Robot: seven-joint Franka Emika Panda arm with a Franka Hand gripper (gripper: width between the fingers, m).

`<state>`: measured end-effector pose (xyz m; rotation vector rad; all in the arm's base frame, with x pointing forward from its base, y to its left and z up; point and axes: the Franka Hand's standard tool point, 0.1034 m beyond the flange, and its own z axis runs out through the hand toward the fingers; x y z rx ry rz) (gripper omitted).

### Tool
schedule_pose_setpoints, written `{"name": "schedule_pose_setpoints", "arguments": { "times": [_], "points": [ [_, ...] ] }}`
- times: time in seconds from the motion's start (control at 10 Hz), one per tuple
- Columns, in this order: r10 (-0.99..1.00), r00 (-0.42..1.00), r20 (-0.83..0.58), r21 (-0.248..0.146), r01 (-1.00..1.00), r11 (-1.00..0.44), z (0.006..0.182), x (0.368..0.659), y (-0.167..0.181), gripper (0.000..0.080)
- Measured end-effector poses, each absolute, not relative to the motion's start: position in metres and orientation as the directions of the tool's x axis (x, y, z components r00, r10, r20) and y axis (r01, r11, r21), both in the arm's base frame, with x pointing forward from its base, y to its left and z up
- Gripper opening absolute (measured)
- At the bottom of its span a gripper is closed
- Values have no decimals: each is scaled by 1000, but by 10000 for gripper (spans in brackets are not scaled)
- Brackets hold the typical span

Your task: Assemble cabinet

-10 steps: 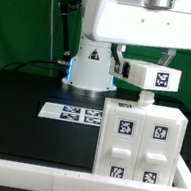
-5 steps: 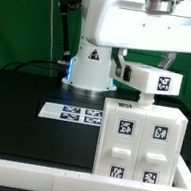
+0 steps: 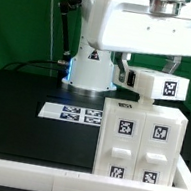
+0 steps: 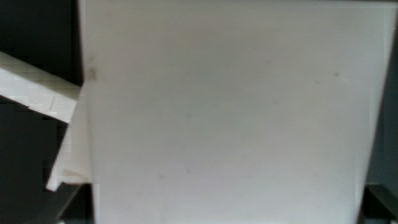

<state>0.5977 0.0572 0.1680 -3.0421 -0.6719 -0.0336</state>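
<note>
The cabinet body (image 3: pixel 141 142), a large white box with small tagged drawer blocks on its front, stands at the exterior view's right. My gripper (image 3: pixel 154 69) hangs just above it, shut on a white tagged block (image 3: pixel 158 85) that it holds in the air a little over the body's top. The fingers show below the hand, partly hidden by the block. In the wrist view the block's plain white face (image 4: pixel 231 110) fills nearly the whole picture, and the fingertips show at the bottom corners.
The marker board (image 3: pixel 70 112) lies on the black table, left of the cabinet body in the exterior view. A white rail (image 3: pixel 28 178) runs along the front and left edges. The robot base (image 3: pixel 88 67) stands behind.
The gripper with the white tagged block has moved toward the exterior view's right and slightly down, closer to the cabinet body's top. The body has not moved.
</note>
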Motion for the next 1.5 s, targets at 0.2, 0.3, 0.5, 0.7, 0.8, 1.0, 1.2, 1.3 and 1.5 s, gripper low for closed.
{"name": "schedule_pose_setpoints", "arguments": {
  "times": [0.2,0.3,0.5,0.7,0.8,1.0,1.2,1.3,1.5],
  "points": [
    [430,902,31,-20,430,-902,168,602,57,558],
    [446,894,35,-19,447,-894,167,605,57,558],
    [466,884,27,-24,467,-884,157,604,56,558],
    [470,882,30,-23,470,-882,157,606,58,558],
    [470,882,32,-23,471,-882,157,606,59,558],
    [470,882,35,-21,471,-882,157,606,59,558],
    [470,882,38,-20,471,-882,157,606,59,558],
    [470,882,38,-20,471,-882,157,606,59,558],
    [449,893,38,-21,450,-893,157,606,59,558]
  ]
}}
